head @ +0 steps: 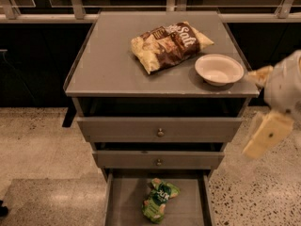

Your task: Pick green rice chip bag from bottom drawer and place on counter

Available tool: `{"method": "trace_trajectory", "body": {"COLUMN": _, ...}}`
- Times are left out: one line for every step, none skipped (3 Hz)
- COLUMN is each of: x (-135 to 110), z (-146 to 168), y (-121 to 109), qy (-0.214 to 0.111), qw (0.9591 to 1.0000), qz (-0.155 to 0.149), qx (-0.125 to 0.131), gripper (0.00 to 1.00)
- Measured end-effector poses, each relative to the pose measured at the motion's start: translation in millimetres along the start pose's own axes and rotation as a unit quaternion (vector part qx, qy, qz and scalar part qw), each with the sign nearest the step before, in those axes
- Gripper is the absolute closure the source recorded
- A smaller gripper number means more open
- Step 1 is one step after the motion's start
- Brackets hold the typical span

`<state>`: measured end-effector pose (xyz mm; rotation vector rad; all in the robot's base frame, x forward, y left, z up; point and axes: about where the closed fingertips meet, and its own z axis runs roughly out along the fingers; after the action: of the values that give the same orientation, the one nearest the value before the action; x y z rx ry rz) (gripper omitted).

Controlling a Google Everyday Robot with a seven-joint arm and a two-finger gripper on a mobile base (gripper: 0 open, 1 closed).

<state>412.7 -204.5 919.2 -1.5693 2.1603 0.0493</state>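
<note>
The gripper [268, 132] hangs off the right side of the cabinet, a little higher than the countertop and well apart from anything it needs. It's blurred at the edge of the shot, but I can tell the claw is wide open. I don't see anything in it though.

The green rice chip bag [160, 199] is lying flat on the floor of the bottom drawer [124, 204], which is pulled open. It sits about mid-width and runs roughly front to back with a slight tilt.

So this looks like the reach-in step, barely started. My take on doing it well:

- Swing round to the front of the cabinet first, then drop straight down into the drawer. Coming in diagonally from the right risks clipping the drawer wall or the middle drawer's front, which overhangs the back of the opening.
- Close across the bag's narrow width, not its length. It's crinkly and will probably squash, so go low enough to get real material.
- Lift straight up before pulling back.

For the drop-off, the "Salt" bag [169, 44] and white bowl [218, 69] hog the middle and right of the counter [106, 67], so I'd aim left.
</note>
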Motion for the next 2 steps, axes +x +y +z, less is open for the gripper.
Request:
{"method": "trace_trajectory", "body": {"x": 7, "z": 59, "y": 45, "qy": -0.073, "qw": 0.9942, "qz": 0.073, "qx": -0.028, "gripper": 0.0}}
{"method": "trace_trajectory", "body": {"x": 16, "z": 77, "y": 61, "qy": -0.09, "qw": 0.9887, "qz": 0.117, "qx": -0.026, "gripper": 0.0}}
